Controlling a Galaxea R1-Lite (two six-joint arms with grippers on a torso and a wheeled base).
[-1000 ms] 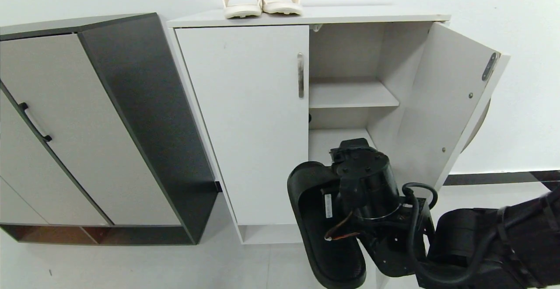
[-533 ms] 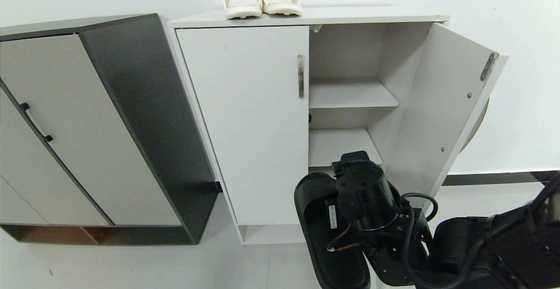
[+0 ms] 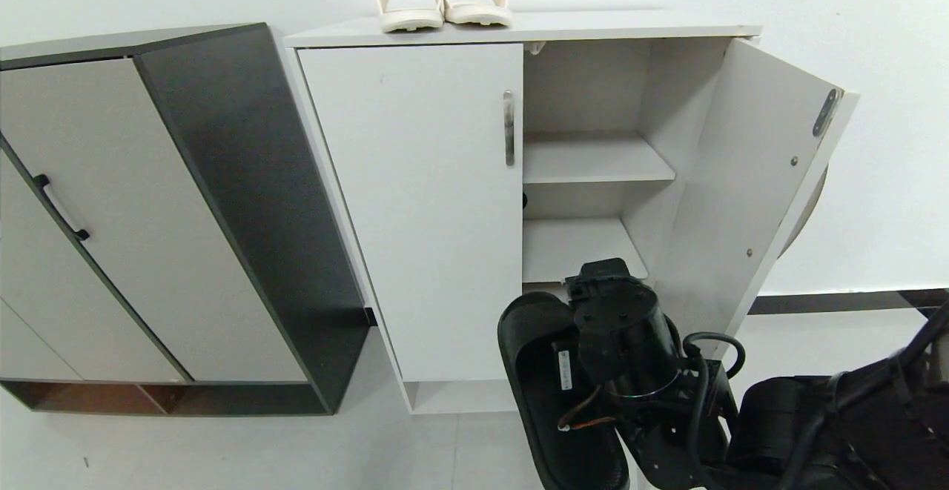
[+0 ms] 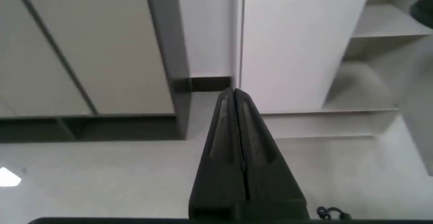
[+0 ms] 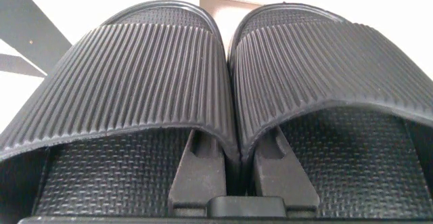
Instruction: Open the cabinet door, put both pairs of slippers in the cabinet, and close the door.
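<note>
A pair of black ribbed slippers (image 5: 223, 82) lies side by side, and my right gripper (image 5: 238, 173) is shut on their inner edges, its fingers (image 5: 196, 176) tucked under the straps. In the head view one black slipper (image 3: 545, 379) hangs beside my right wrist, just in front of the white cabinet's (image 3: 415, 208) lower opening. The right door (image 3: 741, 179) stands open, showing two bare shelves (image 3: 593, 160). A cream pair of slippers (image 3: 442, 2) rests on the cabinet top. My left gripper (image 4: 235, 95) is shut on nothing, low above the floor facing the cabinet's base.
A dark-framed cabinet with grey doors (image 3: 148, 216) stands left of the white one, its doors closed. The white cabinet's left door with a metal handle (image 3: 508, 127) is closed. White floor (image 3: 222, 453) lies in front.
My right arm with the black slippers has sunk a little lower and slightly right in the head view, away from the shelf; in the last half second it has hardly moved.
</note>
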